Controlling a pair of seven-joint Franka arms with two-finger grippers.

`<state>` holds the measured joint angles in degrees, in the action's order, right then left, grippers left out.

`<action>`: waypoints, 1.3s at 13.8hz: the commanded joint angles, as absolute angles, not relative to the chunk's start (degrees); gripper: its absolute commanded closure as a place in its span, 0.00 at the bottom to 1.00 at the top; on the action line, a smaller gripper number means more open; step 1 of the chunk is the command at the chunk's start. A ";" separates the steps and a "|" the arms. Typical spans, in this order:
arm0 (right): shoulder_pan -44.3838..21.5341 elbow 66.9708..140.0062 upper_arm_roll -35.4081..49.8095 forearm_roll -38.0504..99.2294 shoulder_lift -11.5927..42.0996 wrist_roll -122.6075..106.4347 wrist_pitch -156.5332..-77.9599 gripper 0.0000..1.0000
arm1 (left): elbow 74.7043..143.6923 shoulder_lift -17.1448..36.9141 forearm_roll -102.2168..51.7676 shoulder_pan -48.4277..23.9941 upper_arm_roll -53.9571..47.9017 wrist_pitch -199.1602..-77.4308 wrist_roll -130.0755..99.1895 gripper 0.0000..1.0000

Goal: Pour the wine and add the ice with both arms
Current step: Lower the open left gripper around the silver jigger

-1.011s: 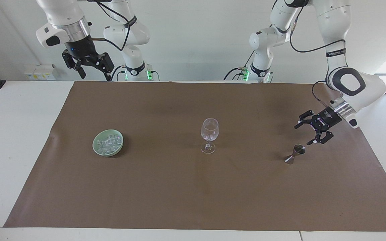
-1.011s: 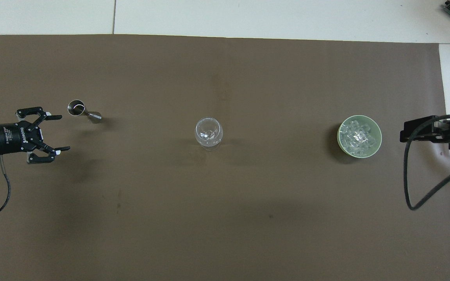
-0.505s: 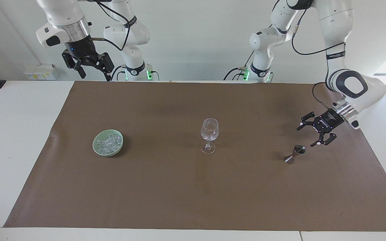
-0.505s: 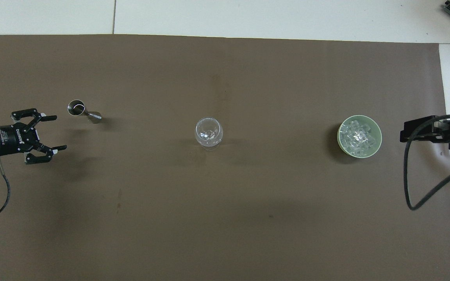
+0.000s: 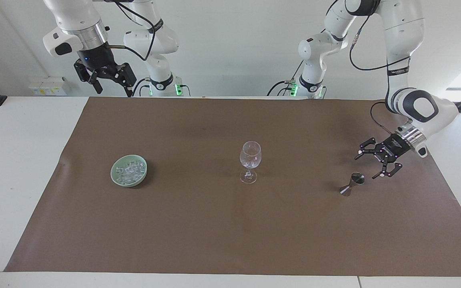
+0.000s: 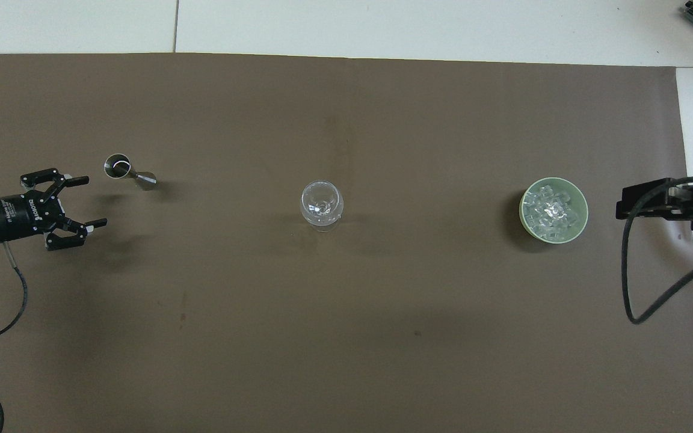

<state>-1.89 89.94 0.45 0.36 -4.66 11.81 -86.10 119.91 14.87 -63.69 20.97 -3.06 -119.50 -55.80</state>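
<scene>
Reaching for the little metal cup (image 5: 352, 185) is the step I am on. My left tool (image 5: 375, 165) hangs just beside it with fingers spread wide, holding nothing. Next I must slide in and squeeze its thin middle. The wine glass (image 5: 250, 161) stands mid surface. The ice (image 5: 129, 170) sits in the green dish (image 5: 115, 178) toward the right arm's end. My right tool (image 5: 104, 80) waits up high, released and empty.
</scene>
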 commanded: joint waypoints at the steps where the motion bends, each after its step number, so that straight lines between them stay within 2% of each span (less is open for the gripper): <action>1: -1.85 91.32 0.62 -0.26 -5.80 11.78 -86.84 0.00 | 119.53 16.35 -67.49 21.36 -3.69 -120.15 -54.32 0.00; 8: -1.85 91.32 0.62 -0.26 -5.80 11.78 -86.84 0.00 | 119.27 17.84 -74.61 20.57 -3.95 -120.41 -44.31 0.00; 14: -1.85 91.41 0.62 -0.26 -5.80 11.78 -86.84 0.00 | 119.18 21.09 -80.32 19.95 -4.04 -121.03 -44.12 0.00; 18: -1.85 91.32 0.62 -0.26 -5.80 11.78 -86.84 0.00 | 118.83 21.45 -82.09 19.95 -4.57 -120.85 -43.77 0.00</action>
<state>-1.89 89.94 0.45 0.36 -4.66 11.81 -86.10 119.54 20.94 -80.32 20.47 -4.47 -119.98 -44.67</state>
